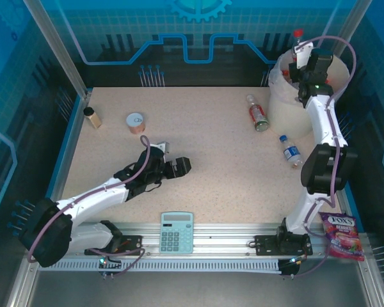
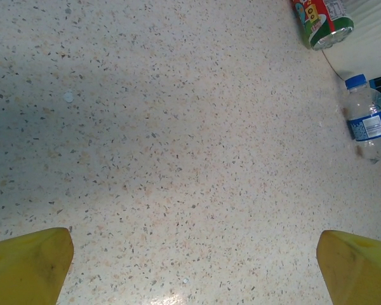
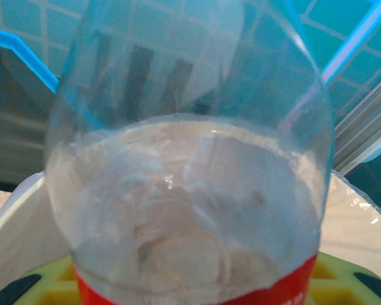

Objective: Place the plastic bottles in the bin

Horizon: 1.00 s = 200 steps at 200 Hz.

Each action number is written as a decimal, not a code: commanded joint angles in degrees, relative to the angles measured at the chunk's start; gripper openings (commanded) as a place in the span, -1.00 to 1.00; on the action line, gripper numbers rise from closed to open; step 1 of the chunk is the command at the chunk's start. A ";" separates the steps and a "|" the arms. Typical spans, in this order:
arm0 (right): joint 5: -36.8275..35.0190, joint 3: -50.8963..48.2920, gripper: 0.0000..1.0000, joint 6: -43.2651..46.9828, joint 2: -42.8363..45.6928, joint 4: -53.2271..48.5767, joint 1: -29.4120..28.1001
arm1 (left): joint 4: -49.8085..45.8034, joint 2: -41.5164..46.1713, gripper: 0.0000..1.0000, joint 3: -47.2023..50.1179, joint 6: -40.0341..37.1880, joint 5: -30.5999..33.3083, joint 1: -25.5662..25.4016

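Calc (image 1: 177, 233), candy bag (image 1: 338, 235) nr edge; tin (image 1: 136, 122), jar (image 1: 92, 118) left.

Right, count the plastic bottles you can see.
3. One red-capped bottle is held in the right fingers over the bin; a red-labelled one and a blue-labelled one lie on the table beside it. More may be hidden inside.

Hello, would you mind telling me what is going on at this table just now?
The right gripper holds a clear red-labelled bottle above the bin, apparently about to drop it in. The left gripper is open and empty, low over the table. Two more bottles lie on the table near the bin: a red-and-green bottle and a blue-labelled bottle.
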State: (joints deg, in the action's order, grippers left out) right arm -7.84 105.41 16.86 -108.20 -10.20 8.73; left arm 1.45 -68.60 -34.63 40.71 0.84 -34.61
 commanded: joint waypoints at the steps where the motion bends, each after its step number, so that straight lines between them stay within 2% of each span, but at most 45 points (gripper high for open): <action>1: 2.18 3.64 -0.08 -3.54 -3.78 -9.36 2.48 | -0.82 0.78 0.98 0.23 1.00 1.07 0.32; 38: 2.77 13.08 0.34 -5.30 -9.22 -18.45 3.20 | -0.91 0.57 0.98 -0.07 0.97 1.00 0.29; 89: 3.15 21.68 0.49 -7.17 -13.33 -23.92 3.38 | -0.49 0.22 0.98 0.09 0.95 0.74 0.32; 108: 3.14 23.77 0.65 -7.84 -13.90 -25.42 3.37 | -0.21 0.00 0.98 0.18 1.12 0.63 0.31; 168: 3.36 26.23 0.70 -8.49 -10.21 -26.06 3.12 | -0.55 0.31 0.99 0.53 0.69 1.02 0.30; 200: 2.90 28.50 0.54 -8.26 -9.26 -26.17 3.07 | 0.59 -0.56 0.99 0.66 0.95 0.73 0.28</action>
State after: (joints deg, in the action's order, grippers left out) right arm -5.30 130.28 9.04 -120.86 -35.59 11.49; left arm 1.39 -68.62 -34.63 40.88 0.84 -34.61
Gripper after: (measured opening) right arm 0.801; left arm 0.992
